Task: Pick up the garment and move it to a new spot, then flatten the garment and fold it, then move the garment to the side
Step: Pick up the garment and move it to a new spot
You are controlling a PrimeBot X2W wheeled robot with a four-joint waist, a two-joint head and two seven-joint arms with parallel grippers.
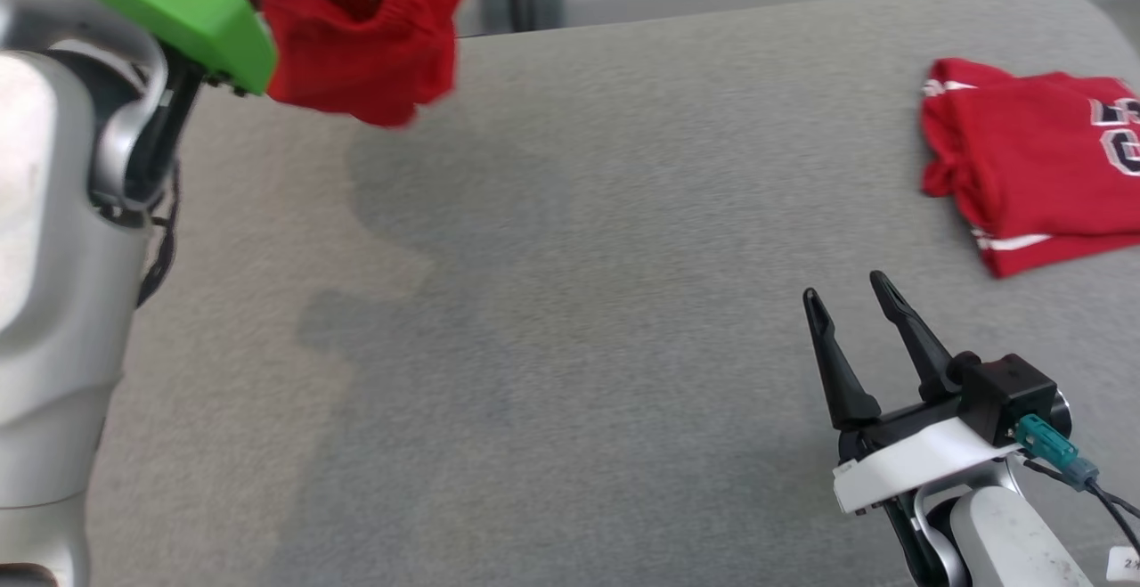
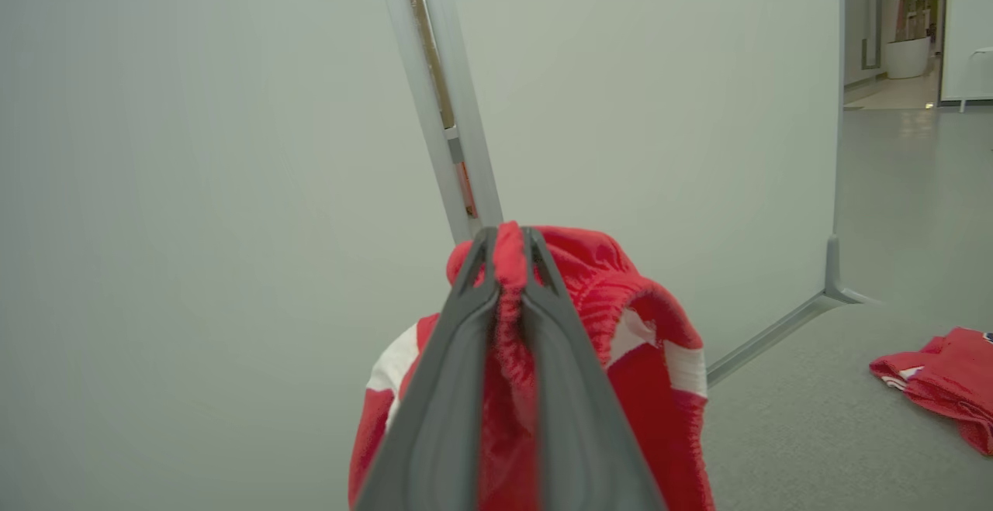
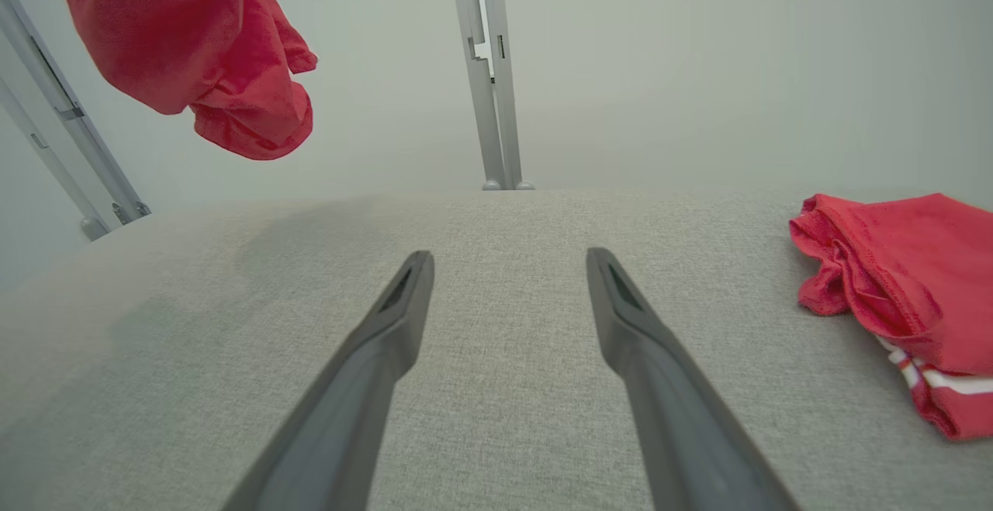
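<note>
Folded red knit garment with white stripes [image 1: 1024,159]: large white-outlined print on its top face, in two rows, both cut by the frame edge. Upper row looks like a "5" or "S", lower row like a "G" or "6"; can't tell which. Small white tag [image 1: 1124,562] by the cable below the right gripper [image 1: 843,286]: "2" readable, rest cut off.

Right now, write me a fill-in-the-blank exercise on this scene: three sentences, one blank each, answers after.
1. The left gripper is shut on the lifted garment, whose main colour is ____.
2. The right gripper holds nothing; its jaws stand ____.
3. The folded garment lies on the table at the robot's ____ side.
Missing words: red; open; right.
</note>
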